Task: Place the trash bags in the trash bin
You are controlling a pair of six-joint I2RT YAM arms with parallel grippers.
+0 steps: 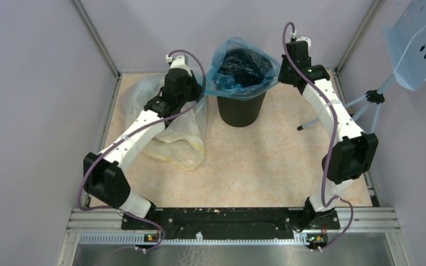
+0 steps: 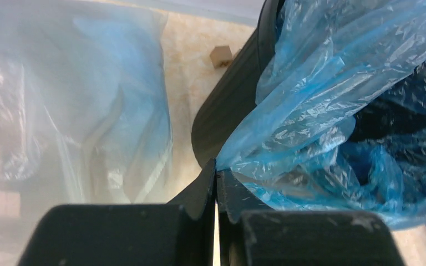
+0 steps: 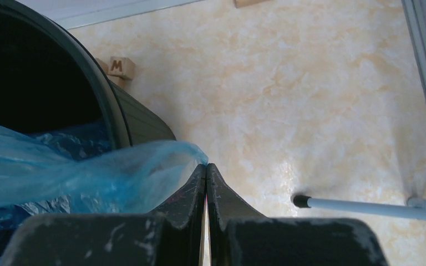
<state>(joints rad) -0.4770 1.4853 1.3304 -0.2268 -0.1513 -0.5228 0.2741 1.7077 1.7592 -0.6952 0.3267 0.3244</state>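
Observation:
The black ribbed trash bin [image 1: 242, 108] stands at the back middle of the table. The blue trash bag [image 1: 243, 67] lies over its mouth, its film spread past the rim on both sides. My left gripper [image 1: 202, 88] is at the bin's left rim, shut on the bag's edge; in the left wrist view the blue film [image 2: 321, 105] runs into the closed tips [image 2: 217, 169] beside the bin wall [image 2: 227, 105]. My right gripper [image 1: 280, 69] is at the right rim, shut on the bag's other edge [image 3: 89, 172] at its tips [image 3: 206, 166], next to the bin [image 3: 116, 111].
A large clear yellowish-white plastic bag [image 1: 172, 133] lies under my left arm, left of the bin. A small wooden block [image 3: 121, 67] sits behind the bin. A light blue perforated stand [image 1: 421, 44] with thin legs [image 1: 338, 113] is at the right.

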